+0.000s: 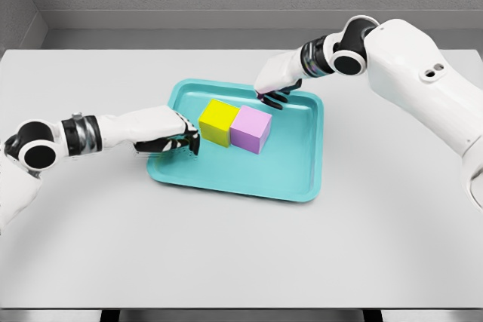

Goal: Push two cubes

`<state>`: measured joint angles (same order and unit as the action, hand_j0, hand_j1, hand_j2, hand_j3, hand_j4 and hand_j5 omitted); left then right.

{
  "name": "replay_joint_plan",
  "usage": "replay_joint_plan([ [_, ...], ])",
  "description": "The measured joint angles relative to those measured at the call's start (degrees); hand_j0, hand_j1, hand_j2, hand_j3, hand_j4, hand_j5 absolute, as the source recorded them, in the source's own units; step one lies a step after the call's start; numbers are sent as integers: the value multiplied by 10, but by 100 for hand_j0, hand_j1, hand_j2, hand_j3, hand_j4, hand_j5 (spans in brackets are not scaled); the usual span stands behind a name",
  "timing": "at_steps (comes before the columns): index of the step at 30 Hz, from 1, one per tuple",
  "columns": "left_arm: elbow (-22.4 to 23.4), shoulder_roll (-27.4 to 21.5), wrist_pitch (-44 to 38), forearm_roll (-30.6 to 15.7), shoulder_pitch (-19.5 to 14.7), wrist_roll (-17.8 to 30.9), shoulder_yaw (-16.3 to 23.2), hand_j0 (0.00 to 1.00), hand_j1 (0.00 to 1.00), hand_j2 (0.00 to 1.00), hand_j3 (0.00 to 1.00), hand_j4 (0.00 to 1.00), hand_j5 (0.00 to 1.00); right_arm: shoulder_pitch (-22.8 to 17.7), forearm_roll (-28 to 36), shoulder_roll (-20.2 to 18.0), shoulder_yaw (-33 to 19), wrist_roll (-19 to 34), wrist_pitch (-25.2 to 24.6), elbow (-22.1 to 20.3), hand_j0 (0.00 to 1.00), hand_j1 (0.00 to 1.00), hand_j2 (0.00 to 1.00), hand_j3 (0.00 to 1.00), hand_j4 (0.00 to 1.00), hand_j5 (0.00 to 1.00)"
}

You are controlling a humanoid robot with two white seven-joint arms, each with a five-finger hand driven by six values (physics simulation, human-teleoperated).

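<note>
A yellow cube (218, 121) and a pink cube (251, 129) stand side by side, touching, in the middle of a teal tray (249, 179). My left hand (179, 138) reaches in over the tray's left rim, its fingers curled, with the fingertips right beside the yellow cube's left face. My right hand (273, 96) hovers over the tray's far edge, just behind the pink cube, fingers bent down and holding nothing.
The tray lies on a wide light-grey table (377, 246). A grey wall runs behind the table's far edge.
</note>
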<state>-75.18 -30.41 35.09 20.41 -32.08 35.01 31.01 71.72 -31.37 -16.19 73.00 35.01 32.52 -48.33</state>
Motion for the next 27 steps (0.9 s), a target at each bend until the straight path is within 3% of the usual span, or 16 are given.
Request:
replay_joint_plan([
  [4,53,30,0,8,-6,0,4,36,36,36,36,36,36,0,0,4,3,0,0,0,14,14,14,14,14,14],
  [12,91,56,0,10,-27,0,16,36,36,36,36,36,36,-4,1,12,5,0,0,-1,14,14,14,14,14,14],
  [27,110,68,0,16,-32,0,19,36,36,36,36,36,36,4,-2,8,-1,0,-25,8,14,14,14,14,14,14],
])
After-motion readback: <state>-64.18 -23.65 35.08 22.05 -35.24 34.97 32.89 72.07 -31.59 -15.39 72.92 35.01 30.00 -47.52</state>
